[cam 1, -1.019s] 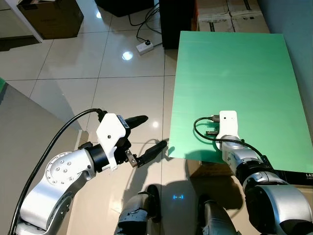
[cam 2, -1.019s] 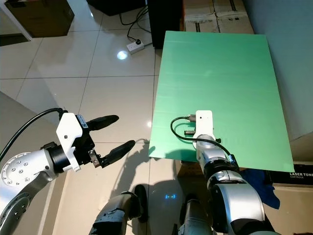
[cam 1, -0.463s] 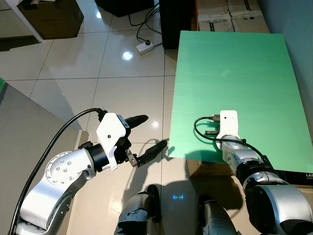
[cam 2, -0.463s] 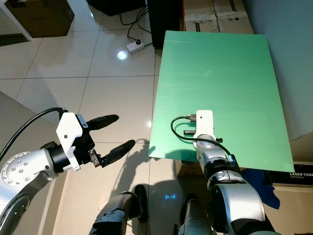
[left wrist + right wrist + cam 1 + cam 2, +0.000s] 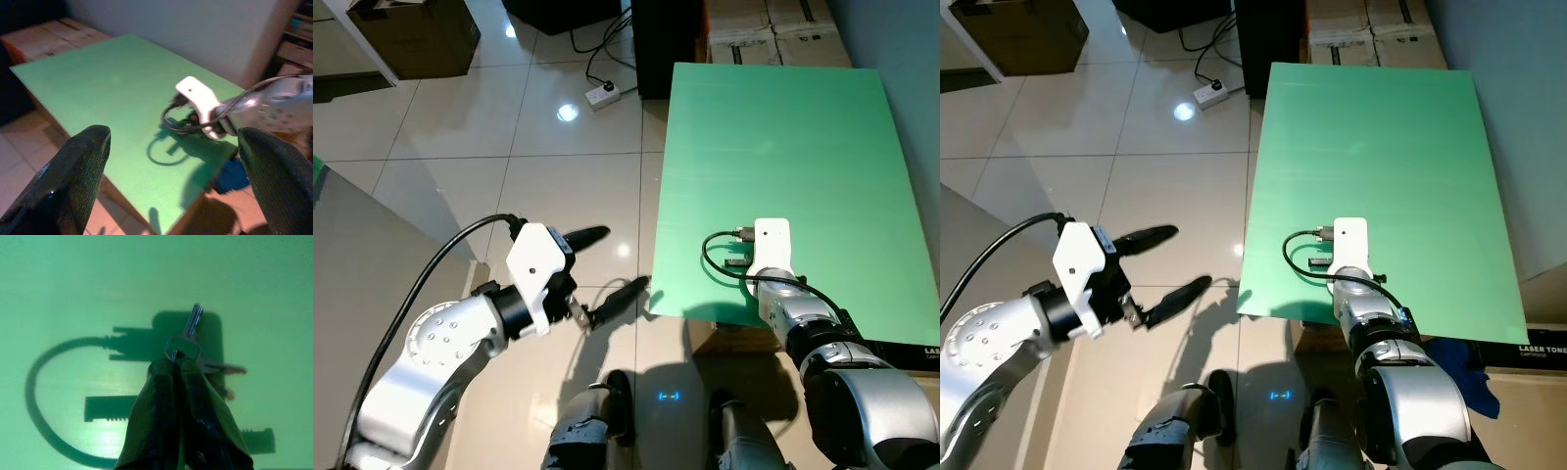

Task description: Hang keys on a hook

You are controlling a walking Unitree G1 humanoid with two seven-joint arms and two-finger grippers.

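— Right claw (image 5: pixel 178 367)?
— Over the green table (image 5: pixel 783 137) near its front edge. Wrist view: fingers pressed together, pinching the keys (image 5: pixel 188 340) just above the surface.
— Left claw (image 5: pixel 597 264)?
— Spread wide, over the floor (image 5: pixel 509 147) beside the table's left edge.

From your head views, the white camera housing on the right wrist (image 5: pixel 771 242) covers the right gripper and whatever it holds. In the right wrist view, the 2 closed black fingers (image 5: pixel 182 416) hide the ring of the small silver keys (image 5: pixel 190 338), and the reddish piece beside them (image 5: pixel 226 368) is too blurred to identify
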